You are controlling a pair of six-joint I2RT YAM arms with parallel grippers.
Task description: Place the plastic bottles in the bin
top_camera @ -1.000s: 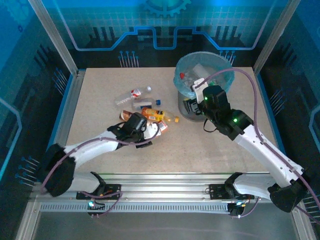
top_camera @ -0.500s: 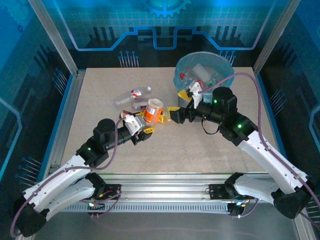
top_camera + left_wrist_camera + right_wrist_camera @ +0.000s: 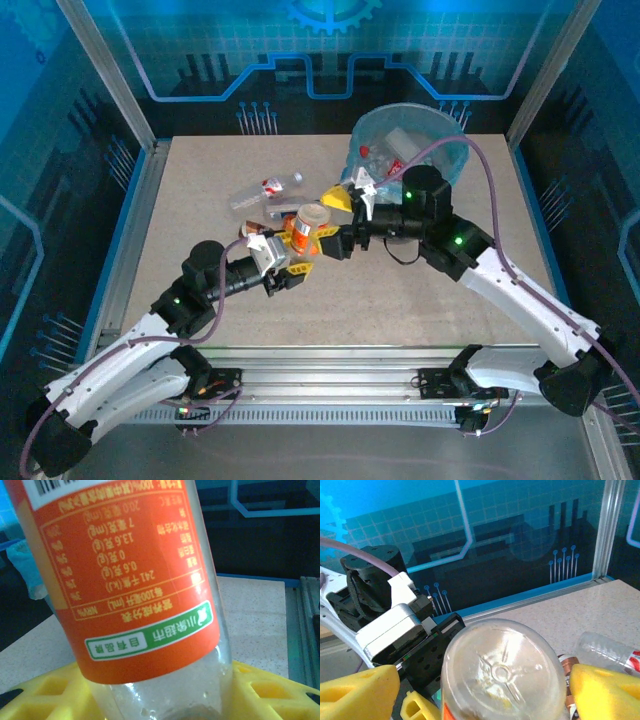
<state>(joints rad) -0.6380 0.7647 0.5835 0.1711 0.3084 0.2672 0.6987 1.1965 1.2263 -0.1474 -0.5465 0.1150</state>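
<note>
Top camera: note the left gripper (image 3: 299,251) clenched on an orange-labelled bottle (image 3: 309,222), raised clear of the worktop (image 3: 200,170), base uppermost and tilted toward the right arm. Note the right gripper (image 3: 338,222) released, jaws spread wide on either side of that bottle's upper end. Read this as a handover pose, presenting the bottle across the middle for carriage to the bin (image 3: 455,152) at the far right, nearer the right arm. Locate several bottles already inside the bin on the blue liner, and the remaining bottles (image 3: 268,186) lying on the worktop just behind the raised one. Left wrist camera: confirm the grasp, with the orange-labelled bottle (image 3: 135,580) standing between the yellow fingers (image 3: 40,697) and clamped at its clear lower part, label text upside down here. Treat the thin clear wall as easily crushed; judge the low grip as chosen to leave the opposite end free for the other arm. Right wrist camera: find the bottle's moulded base (image 3: 502,675) sitting between the yellow pads (image 3: 357,690), with a clear gap on the left side and the right pad just beside the wall. Spot the left gripper (image 3: 395,622) behind it and another clear bottle (image 3: 612,652) lying on the worktop at right. Judge closing the right gripper as the next step, followed by release from the left.
</note>
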